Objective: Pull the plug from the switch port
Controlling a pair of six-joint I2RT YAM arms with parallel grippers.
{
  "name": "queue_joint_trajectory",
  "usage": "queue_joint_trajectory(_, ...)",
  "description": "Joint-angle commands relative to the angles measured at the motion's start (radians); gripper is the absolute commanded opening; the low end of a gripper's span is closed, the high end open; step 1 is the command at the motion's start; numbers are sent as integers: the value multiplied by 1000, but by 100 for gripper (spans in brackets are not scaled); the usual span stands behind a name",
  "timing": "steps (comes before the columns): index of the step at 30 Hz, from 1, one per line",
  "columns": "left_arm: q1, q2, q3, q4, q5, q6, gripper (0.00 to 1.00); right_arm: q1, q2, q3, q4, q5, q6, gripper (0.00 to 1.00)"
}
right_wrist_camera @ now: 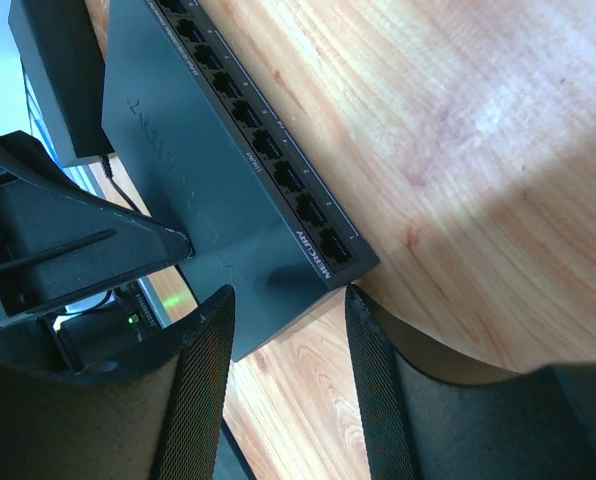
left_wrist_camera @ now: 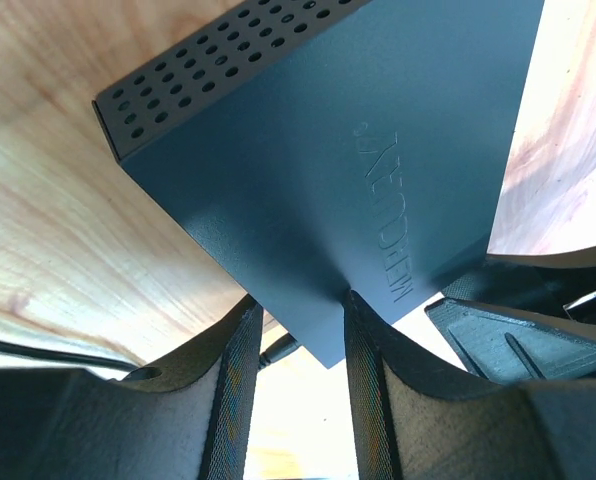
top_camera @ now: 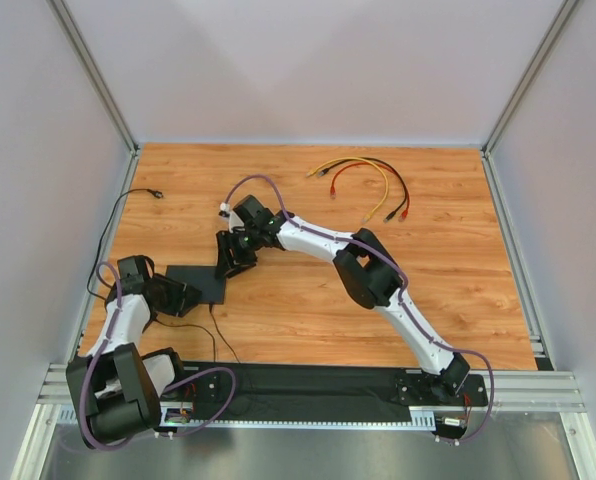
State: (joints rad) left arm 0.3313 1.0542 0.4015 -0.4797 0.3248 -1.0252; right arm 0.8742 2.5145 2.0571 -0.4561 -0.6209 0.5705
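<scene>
The switch [top_camera: 200, 282] is a flat black box lying on the wood table at the left. My left gripper [top_camera: 185, 297] is at its near left end. In the left wrist view it [left_wrist_camera: 300, 300] is open, its fingers astride a corner of the switch [left_wrist_camera: 328, 130]. A small black plug [left_wrist_camera: 281, 348] with a thin cable sits at the switch's edge under that corner. My right gripper [top_camera: 230, 265] is at the switch's right end. In the right wrist view it [right_wrist_camera: 288, 292] is closed on the switch's [right_wrist_camera: 208, 170] corner. The ports [right_wrist_camera: 278, 165] that show are empty.
A thin black cable [top_camera: 218, 335] runs from the switch toward the near rail. A loose black cable [top_camera: 128, 205] lies at the far left. Yellow, red and black patch cables [top_camera: 363, 180] lie at the back. Grey walls close in the table.
</scene>
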Motion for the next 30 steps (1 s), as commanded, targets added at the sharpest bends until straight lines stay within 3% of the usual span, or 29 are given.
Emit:
queue_joint_trajectory(1, -2, 36, -7, 32, -75, 7, 45, -3, 26, 57, 5, -5, 14, 50)
queue_joint_trajectory(12, -2, 92, 17, 85, -52, 28, 43, -3, 86, 158, 79, -29, 77, 47)
queue_joint_trajectory(21, -2, -57, 25, -16, -64, 62, 43, -15, 152, 235, 126, -22, 123, 45)
queue_joint_trajectory(30, -2, -252, 80, -109, -49, 137, 45, -55, 29, 71, 172, 27, 82, 47)
